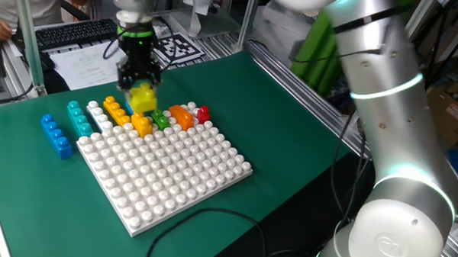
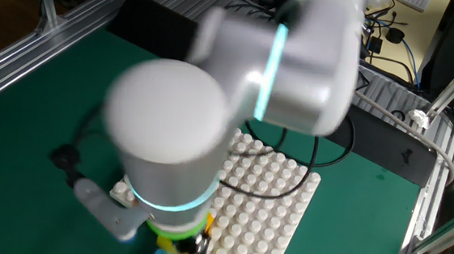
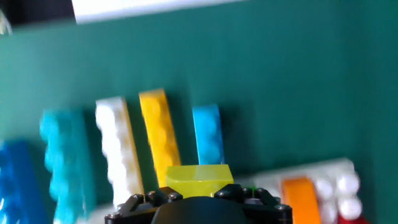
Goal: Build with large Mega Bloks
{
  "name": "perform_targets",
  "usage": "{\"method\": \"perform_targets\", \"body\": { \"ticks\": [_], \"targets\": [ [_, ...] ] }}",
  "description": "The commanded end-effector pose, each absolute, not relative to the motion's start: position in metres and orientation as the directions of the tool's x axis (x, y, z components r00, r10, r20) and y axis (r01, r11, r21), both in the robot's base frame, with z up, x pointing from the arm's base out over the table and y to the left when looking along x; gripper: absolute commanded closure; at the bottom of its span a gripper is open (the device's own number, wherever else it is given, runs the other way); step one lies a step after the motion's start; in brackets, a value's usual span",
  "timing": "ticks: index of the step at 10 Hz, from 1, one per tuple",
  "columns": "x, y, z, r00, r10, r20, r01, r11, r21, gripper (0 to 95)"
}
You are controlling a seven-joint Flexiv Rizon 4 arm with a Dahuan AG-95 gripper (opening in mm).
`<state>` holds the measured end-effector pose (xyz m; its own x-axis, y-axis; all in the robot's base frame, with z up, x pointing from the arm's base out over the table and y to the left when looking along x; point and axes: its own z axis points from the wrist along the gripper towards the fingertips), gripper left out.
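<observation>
In the upper left of one fixed view, the claw point(image 1: 141, 92) pointed down, partly open, gripping a yellow brick point(image 1: 143, 98) between its fingers, just above the bricks at the far edge of the white baseplate point(image 1: 169, 172). In the other fixed view the arm hid the claw; the hand view was blurred.

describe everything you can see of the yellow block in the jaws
The yellow block is a chunky, glossy plastic brick, lime-tinged yellow. It is held in the jaws of the gripper, which points down from above, so it hangs just above the far edge of the white baseplate, over the row of orange and green bricks. In the hand view its top face peeks out beyond the black gripper body, slightly blurred. Its studs and underside cannot be made out, nor whether it touches the bricks below.
</observation>
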<state>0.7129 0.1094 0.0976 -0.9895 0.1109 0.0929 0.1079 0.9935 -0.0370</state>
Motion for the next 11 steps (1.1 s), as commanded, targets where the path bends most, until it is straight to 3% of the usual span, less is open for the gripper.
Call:
{"method": "perform_targets", "body": {
  "ticks": [1, 11],
  "targets": [
    [0.6744, 0.1189, 0.1073, -0.961, 0.114, 0.253, 0.114, 0.993, -0.015, 95.0],
    [0.6664, 0.1191, 0.1108, -0.962, 0.125, 0.244, 0.128, 0.992, -0.002, 95.0]
  ]
}}
